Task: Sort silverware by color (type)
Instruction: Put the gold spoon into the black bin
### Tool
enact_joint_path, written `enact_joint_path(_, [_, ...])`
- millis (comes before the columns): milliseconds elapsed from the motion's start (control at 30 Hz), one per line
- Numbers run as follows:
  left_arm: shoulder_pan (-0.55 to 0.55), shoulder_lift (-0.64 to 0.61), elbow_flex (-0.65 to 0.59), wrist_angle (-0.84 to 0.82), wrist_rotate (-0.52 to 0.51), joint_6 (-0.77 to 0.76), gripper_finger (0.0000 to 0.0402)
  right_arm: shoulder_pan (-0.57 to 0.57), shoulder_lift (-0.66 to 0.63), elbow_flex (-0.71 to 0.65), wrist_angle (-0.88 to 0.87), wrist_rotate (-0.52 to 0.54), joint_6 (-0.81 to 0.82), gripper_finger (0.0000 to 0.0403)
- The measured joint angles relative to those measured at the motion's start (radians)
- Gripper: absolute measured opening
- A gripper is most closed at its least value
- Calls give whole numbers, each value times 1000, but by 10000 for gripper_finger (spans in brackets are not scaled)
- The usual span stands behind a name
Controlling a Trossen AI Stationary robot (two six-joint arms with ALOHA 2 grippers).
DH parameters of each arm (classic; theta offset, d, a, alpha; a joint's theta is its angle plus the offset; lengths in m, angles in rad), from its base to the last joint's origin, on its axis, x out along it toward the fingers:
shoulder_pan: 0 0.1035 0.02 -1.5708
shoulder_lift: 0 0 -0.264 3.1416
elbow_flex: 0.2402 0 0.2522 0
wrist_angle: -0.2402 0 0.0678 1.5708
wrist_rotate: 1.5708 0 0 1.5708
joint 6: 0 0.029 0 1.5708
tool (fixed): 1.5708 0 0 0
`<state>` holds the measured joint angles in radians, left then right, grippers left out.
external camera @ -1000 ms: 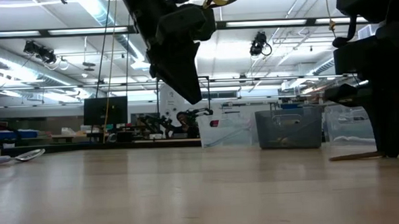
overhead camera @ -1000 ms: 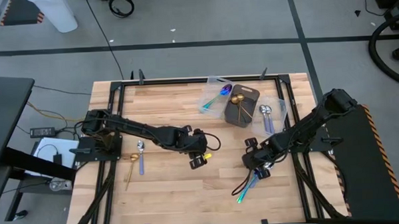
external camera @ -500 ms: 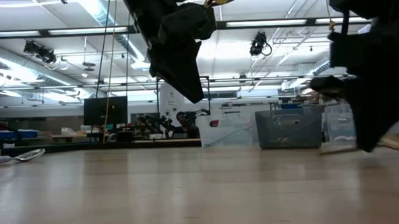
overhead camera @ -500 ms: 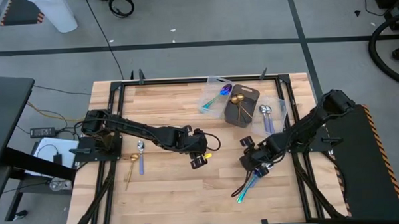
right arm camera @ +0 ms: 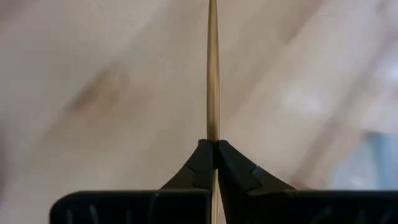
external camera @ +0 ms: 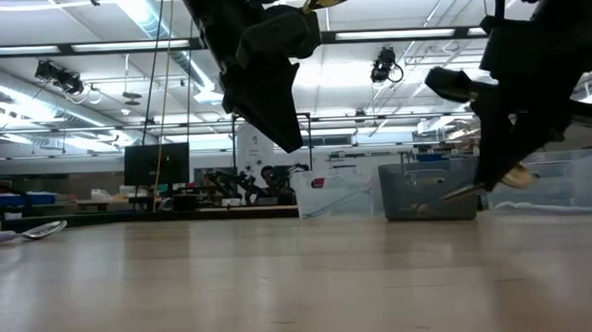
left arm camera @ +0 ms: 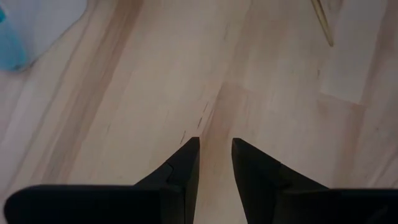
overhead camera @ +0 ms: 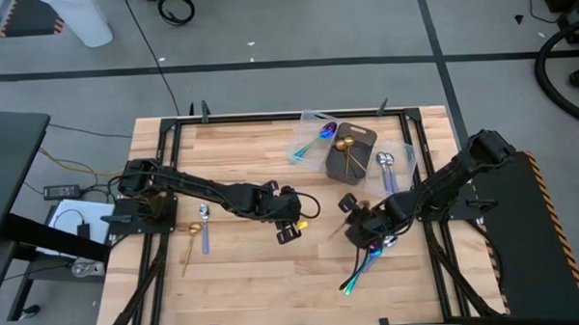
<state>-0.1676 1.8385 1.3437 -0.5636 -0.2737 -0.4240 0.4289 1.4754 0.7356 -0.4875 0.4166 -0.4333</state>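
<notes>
Right gripper [right arm camera: 212,155] pinched tight on a gold spoon [right arm camera: 212,68], handle running straight out between the fingers; in the low view the spoon [external camera: 487,185] hangs clear of the table [overhead camera: 245,280]. Just below that gripper [overhead camera: 359,221] in the high view, an iridescent spoon and a blue-handled silver spoon lie on the wood. Left gripper [overhead camera: 290,230] hovers mid-table, jaws narrowly apart, nothing between them; left wrist view shows mostly bare wood past the fingers [left arm camera: 183,168]. Far left: a gold spoon [overhead camera: 189,245] and a silver spoon [overhead camera: 205,227] lie side by side. Far edge: iridescent spoon [overhead camera: 315,140] in a clear tray, gold spoons [overhead camera: 345,153] in the dark bin [overhead camera: 366,137], silver spoons [overhead camera: 387,169] in another clear tray.
</notes>
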Motion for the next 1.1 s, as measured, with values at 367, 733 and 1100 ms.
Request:
enact_joint_path(367, [3, 0, 0, 19, -48, 12, 102, -42, -15, 95, -120, 291, -182, 15])
enact_joint_path(733, [-5, 0, 0, 13, -47, 12, 102, -193, -202, 95, -168, 324, -223, 16])
enact_joint_path(1100, [-5, 0, 0, 13, -47, 8, 102, -404, -297, 95, -209, 107, -481, 16])
